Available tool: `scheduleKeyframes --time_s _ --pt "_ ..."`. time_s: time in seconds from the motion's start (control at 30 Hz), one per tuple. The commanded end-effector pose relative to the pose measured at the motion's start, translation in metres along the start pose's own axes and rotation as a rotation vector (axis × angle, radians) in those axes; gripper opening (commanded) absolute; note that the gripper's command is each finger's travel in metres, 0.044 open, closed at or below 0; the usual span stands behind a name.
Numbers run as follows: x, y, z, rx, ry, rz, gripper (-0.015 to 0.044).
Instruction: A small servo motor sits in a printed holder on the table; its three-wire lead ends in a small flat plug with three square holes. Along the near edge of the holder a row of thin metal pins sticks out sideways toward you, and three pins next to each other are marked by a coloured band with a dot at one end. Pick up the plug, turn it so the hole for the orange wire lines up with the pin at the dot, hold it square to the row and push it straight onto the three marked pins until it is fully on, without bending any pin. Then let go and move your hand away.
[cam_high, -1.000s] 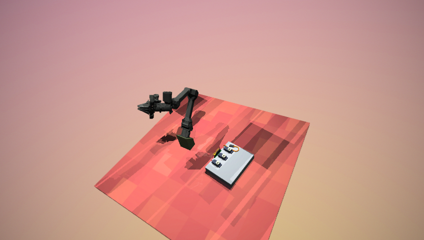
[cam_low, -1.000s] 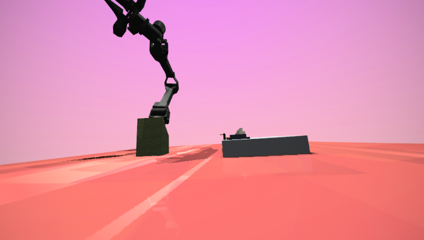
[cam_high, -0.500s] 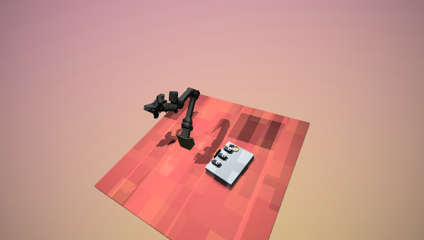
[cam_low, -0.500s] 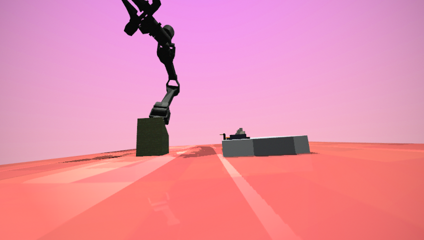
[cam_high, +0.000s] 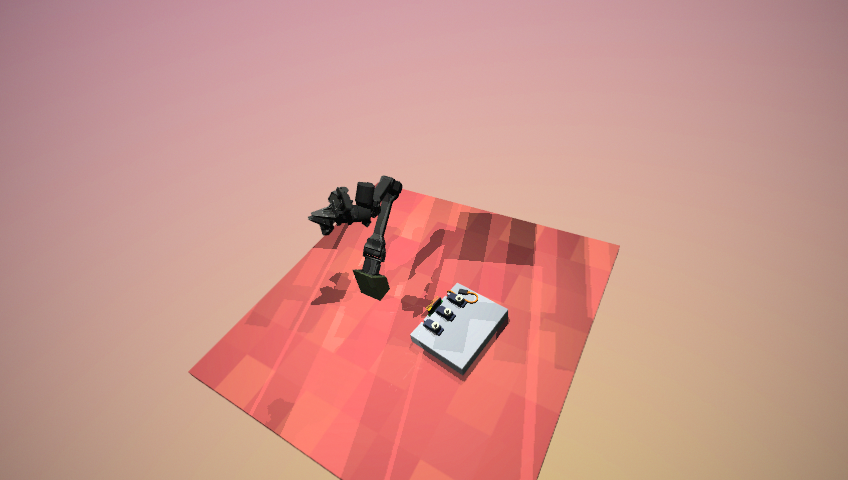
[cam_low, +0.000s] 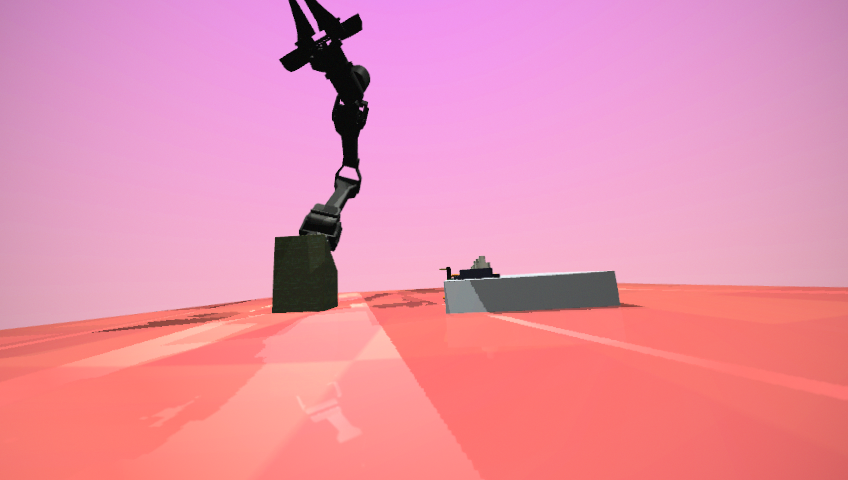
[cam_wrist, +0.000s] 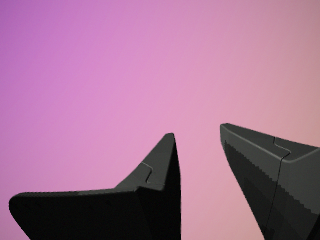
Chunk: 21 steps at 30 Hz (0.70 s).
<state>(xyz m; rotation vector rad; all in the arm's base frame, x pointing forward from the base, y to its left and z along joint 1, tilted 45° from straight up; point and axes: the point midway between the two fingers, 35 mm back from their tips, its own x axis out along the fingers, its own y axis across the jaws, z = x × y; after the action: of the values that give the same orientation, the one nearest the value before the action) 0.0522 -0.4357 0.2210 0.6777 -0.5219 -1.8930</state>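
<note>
My gripper (cam_wrist: 197, 136) (cam_high: 310, 218) is open, with nothing between its fingers. It is raised high, away from the holder; its fingertips are cut off at the top in the exterior view. The pale grey holder (cam_high: 479, 342) (cam_low: 547, 292) lies flat. Three dark servos with white tops sit along one edge; the servo (cam_high: 457, 299) at the far end has an orange lead (cam_high: 477, 296) looping over the holder. A small dark piece (cam_high: 462, 291) beside this servo looks like the plug. A dark and yellow strip (cam_high: 434, 306) is at the edge; single pins and dot are too small to tell.
The arm's dark green base block (cam_high: 371, 284) (cam_low: 303, 274) stands left of the holder. The other two servos (cam_high: 446, 312) (cam_high: 435, 326) are in line on the holder. The red patterned table top (cam_high: 357, 380) (cam_low: 386, 416) carries shadows, and its edges show in the top view.
</note>
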Motion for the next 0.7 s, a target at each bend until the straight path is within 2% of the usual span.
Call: scheduleKeyframes --time_s 0.0,0.67 --pt "-0.015 0.014 -0.011 -0.042 0.043 0.057 0.0115" --pt "-0.087 0.070 -0.050 -0.189 0.199 0.321 0.0115"
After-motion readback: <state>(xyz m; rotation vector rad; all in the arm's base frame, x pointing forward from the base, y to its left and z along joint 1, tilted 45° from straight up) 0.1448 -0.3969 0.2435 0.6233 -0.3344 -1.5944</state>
